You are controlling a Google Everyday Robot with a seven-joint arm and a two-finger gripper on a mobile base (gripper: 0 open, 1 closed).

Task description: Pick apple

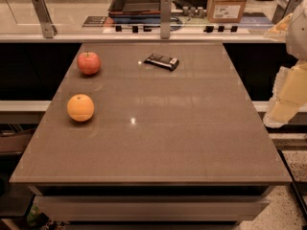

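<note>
The apple (88, 63) is small, round and red with yellowish patches. It sits on the brown table (158, 128) at the far left. My gripper (282, 110) hangs at the right edge of the view, beyond the table's right side, on the pale arm (295, 37). It is far from the apple and holds nothing that I can see.
A smooth orange (80, 108) lies on the table's left side, in front of the apple. A black packet (162, 61) lies at the far middle. Behind the table runs a counter with a glass rail (165, 13), a tray and a cardboard box (228, 4).
</note>
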